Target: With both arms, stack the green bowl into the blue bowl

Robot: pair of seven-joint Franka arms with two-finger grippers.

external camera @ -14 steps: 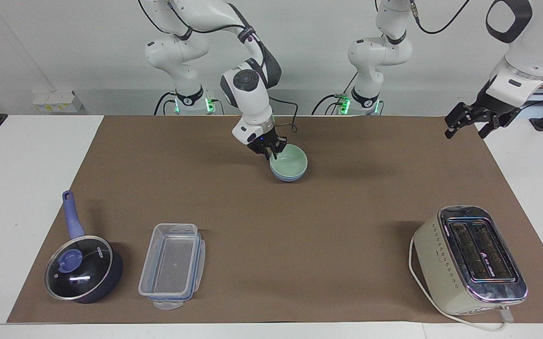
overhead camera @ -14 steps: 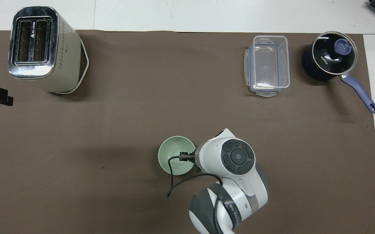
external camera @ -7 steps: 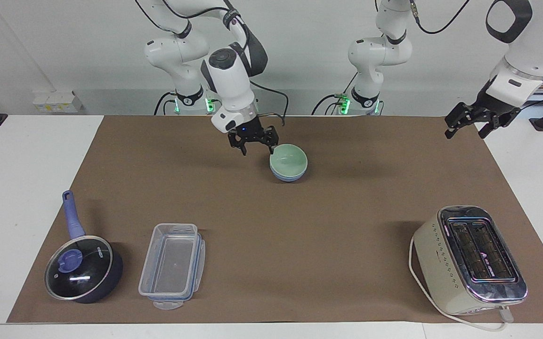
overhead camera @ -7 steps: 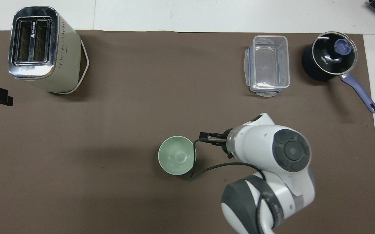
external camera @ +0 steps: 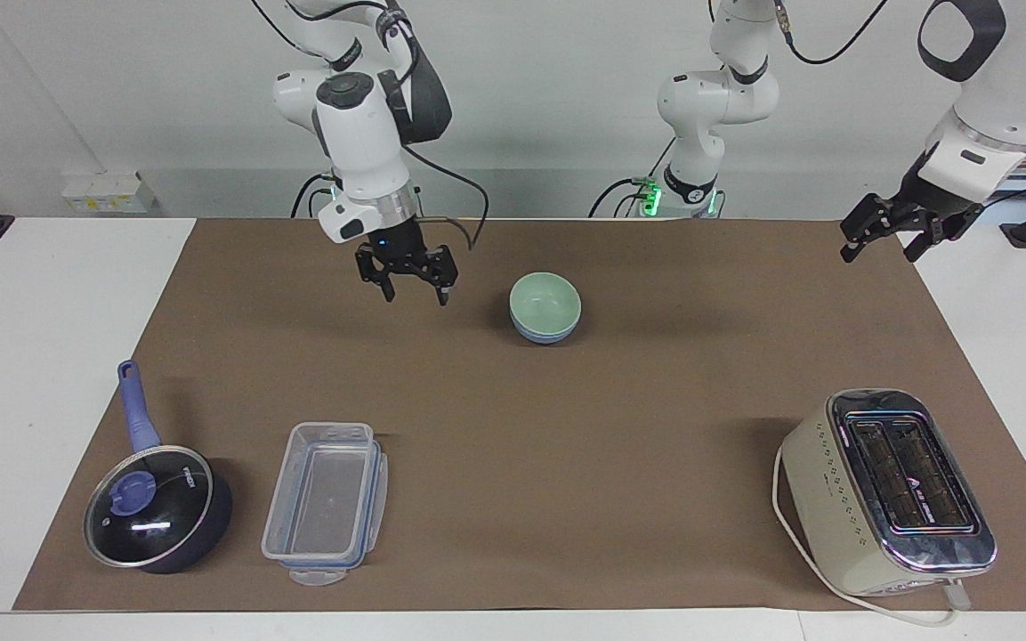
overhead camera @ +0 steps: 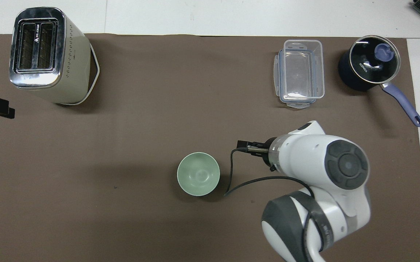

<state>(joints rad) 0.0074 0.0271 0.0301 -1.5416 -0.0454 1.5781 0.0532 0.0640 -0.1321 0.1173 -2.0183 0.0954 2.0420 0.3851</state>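
The pale green bowl [external camera: 545, 298] sits nested inside the periwinkle-blue bowl [external camera: 545, 336] on the brown mat, near the robots' edge. In the overhead view only the green bowl [overhead camera: 198, 174] shows; the blue bowl is hidden under it. My right gripper [external camera: 415, 290] is open and empty, raised over the mat beside the bowls toward the right arm's end, clear of them. In the overhead view the right arm's wrist [overhead camera: 319, 160] covers it. My left gripper [external camera: 877, 252] is open and empty, waiting in the air over the mat's edge at the left arm's end.
A cream toaster [external camera: 888, 491] stands far from the robots at the left arm's end. A clear plastic container [external camera: 326, 503] and a dark saucepan with a blue handle [external camera: 152, 503] stand far from the robots at the right arm's end.
My right gripper let go of the green bowl's rim, opened, rose and drew away toward the right arm's end. The bowls stay nested. The left arm has not moved.
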